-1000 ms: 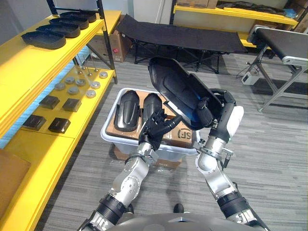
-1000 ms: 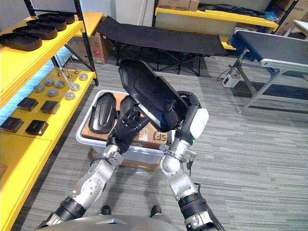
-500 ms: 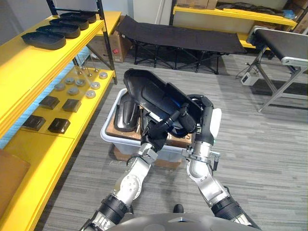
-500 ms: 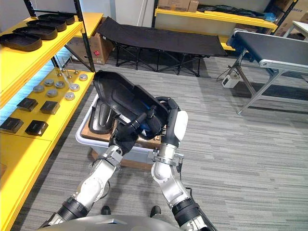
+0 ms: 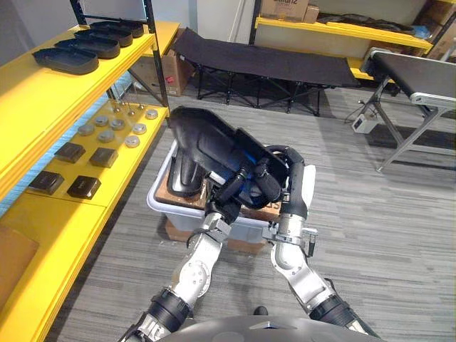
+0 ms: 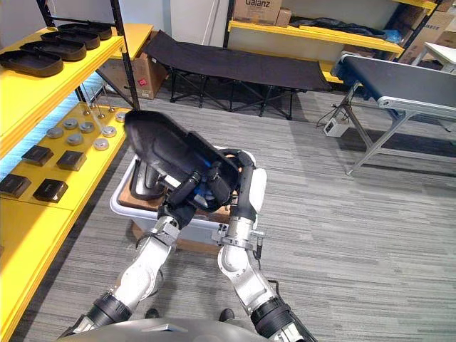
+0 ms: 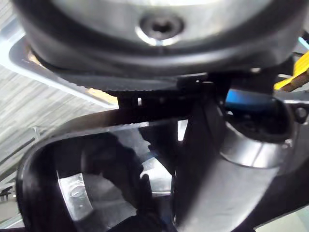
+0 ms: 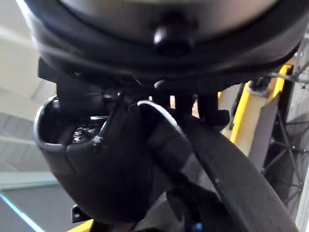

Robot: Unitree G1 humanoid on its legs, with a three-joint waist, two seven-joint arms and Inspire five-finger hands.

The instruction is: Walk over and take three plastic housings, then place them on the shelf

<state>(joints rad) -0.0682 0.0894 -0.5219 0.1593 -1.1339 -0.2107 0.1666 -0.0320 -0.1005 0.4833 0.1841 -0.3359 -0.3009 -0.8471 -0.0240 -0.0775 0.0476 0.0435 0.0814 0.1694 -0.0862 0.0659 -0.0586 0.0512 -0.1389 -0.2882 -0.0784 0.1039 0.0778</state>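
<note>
One black plastic housing [image 5: 203, 139] hangs tilted above the white bin [image 5: 158, 204]. The left hand [image 5: 226, 199] and right hand [image 5: 269, 184] both curl round its lower end. A second housing [image 5: 185, 174] lies in the bin.

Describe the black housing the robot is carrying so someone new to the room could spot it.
Find the white bin on the floor beside the yellow shelf. Above it, the left robot hand and right robot hand grip a big black housing. Unlike the housing lying in the bin, it is up in the air.
</note>
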